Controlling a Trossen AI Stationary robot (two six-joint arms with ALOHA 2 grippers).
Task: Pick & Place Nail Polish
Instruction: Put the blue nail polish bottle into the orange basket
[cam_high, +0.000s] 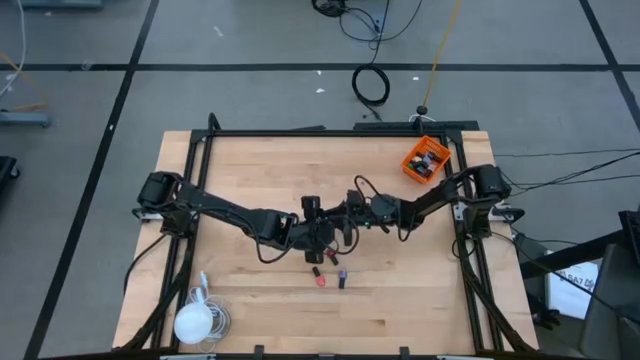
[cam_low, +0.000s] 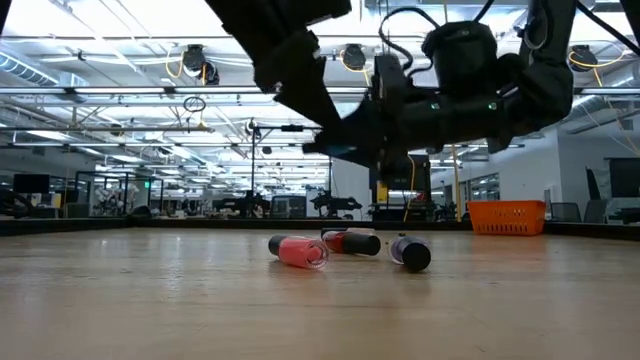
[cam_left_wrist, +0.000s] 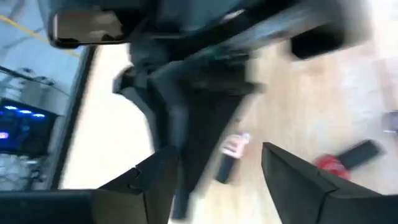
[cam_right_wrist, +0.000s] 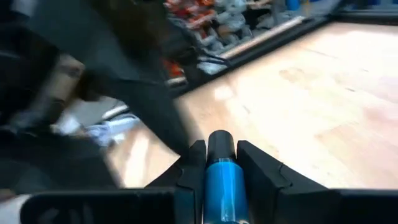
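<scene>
My right gripper (cam_right_wrist: 222, 155) is shut on a blue nail polish bottle (cam_right_wrist: 224, 183) with a dark cap. My left gripper (cam_left_wrist: 214, 171) stands open right in front of it, above the table's middle; both meet there in the high view (cam_high: 325, 232). Four more nail polish bottles lie on their sides on the wood below: a pink one (cam_low: 298, 250), a pale pink one, a red one (cam_low: 350, 241) and one with a dark cap toward me (cam_low: 410, 252). All but the pale pink one also show in the high view (cam_high: 328, 278). My right gripper pinches the blue bottle's body (cam_right_wrist: 224, 174) between its two fingers. The fingers come level from the table's right side and lie along the bottle. Its dark cap (cam_right_wrist: 221, 143) sticks out past the fingertips. The bottle is held clear of the table.
An orange bin (cam_high: 425, 160) holding several small bottles stands at the far right of the table. A white lamp-like object with a cord (cam_high: 195, 320) lies at the near left corner. A black frame (cam_high: 330, 131) runs around the tabletop.
</scene>
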